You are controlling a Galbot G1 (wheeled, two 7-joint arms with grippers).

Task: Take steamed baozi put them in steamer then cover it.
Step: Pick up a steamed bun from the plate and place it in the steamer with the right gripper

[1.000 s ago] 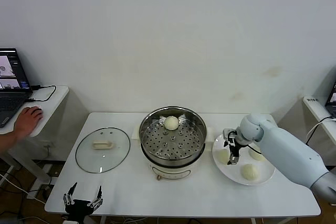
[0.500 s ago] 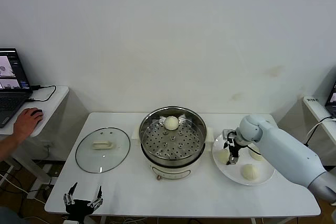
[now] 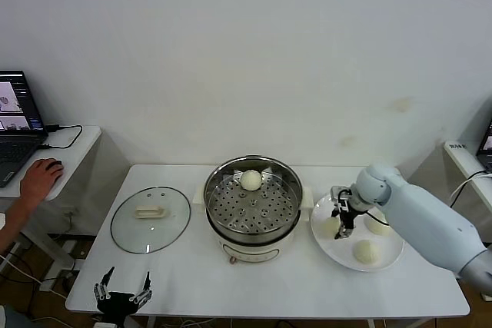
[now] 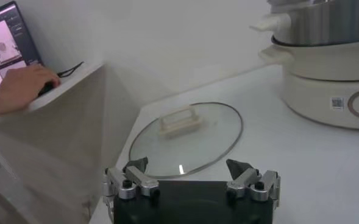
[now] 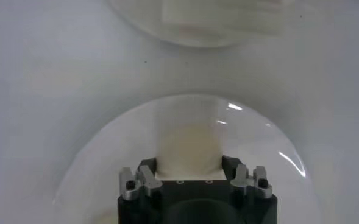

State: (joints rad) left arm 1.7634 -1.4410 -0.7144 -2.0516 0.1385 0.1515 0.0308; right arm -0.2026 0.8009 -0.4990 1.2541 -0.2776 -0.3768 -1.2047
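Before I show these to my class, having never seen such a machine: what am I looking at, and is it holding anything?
A two-armed robot. One picture looks down from its head; two come from its wrists. On the white table sit a steamer with one bun inside, a glass lid, and a plate. The right gripper is closed around a bun on that plate, two others beside it. The left gripper waits open at the table's near edge.

no legible text; steamer (image 4: 325,67) code sticker unreadable
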